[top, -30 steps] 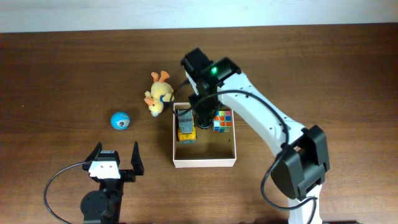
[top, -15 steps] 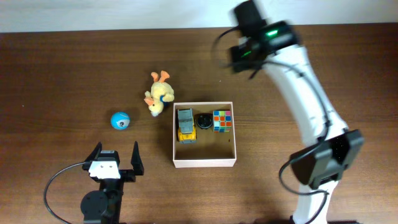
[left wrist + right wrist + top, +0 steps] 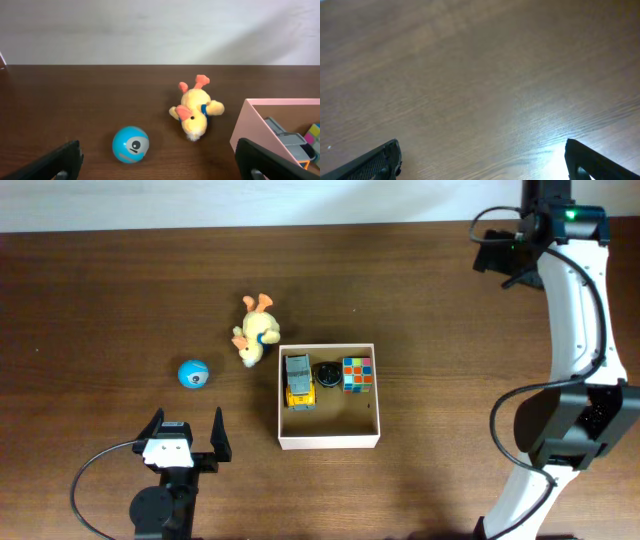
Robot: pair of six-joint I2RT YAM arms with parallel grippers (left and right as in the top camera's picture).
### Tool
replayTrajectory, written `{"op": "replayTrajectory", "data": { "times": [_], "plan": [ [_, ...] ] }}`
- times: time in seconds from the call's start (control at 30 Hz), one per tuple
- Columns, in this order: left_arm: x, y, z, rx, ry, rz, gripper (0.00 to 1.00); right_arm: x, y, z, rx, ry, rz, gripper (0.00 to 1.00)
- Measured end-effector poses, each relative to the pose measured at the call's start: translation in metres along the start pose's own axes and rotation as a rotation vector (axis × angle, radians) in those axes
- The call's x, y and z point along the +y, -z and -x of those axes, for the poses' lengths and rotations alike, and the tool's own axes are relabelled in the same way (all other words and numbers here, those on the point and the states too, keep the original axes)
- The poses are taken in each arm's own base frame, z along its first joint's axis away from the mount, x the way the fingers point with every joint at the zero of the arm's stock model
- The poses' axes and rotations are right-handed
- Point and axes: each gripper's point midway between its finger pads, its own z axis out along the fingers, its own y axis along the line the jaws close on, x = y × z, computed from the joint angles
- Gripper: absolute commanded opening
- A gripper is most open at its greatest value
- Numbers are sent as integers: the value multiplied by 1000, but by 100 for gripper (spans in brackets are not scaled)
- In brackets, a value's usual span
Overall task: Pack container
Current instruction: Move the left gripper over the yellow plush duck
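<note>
Container (image 3: 330,443) sits mid-tabletop (image 3: 100,300), 3 toys (image 3: 357,373) along its far wall. Prob. light, thin walls likely flex, so pinch one wall at the rim. Left gripper (image 3: 187,426) wide, empty. Right gripper (image 3: 482,161) wide, empty, far-right.

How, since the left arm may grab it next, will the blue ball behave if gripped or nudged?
The blue ball looks round and smooth, so a nudge would probably send it rolling across the table. Its curved surface may slip unless gripped across its middle.
</note>
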Motion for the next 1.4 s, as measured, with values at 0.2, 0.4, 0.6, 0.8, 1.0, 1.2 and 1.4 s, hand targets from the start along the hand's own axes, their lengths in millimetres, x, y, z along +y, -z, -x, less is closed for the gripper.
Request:
{"op": "replayTrajectory", "data": {
  "times": [0.2,0.4,0.6,0.8,1.0,1.2,1.4],
  "plan": [
    [0,0,0,0,0,1,99,-2,-11,-7,46,-14,16,99],
    [5,0,0,-1,0,29,99,0,-11,-8,48,-15,24,99],
    [10,1,21,-92,76,57,99,0,-11,-8,49,-15,26,99],
    [13,1,29,-108,155,67,99,0,-11,-8,49,-18,26,99],
    [13,-9,49,23,169,84,99,0,-11,-8,49,-18,26,99],
    [5,-47,96,173,177,53,99,0,-11,-8,49,-19,26,99],
    [-14,-96,98,535,157,-32,99,0,-11,-8,49,-20,26,99]
  ]
}}
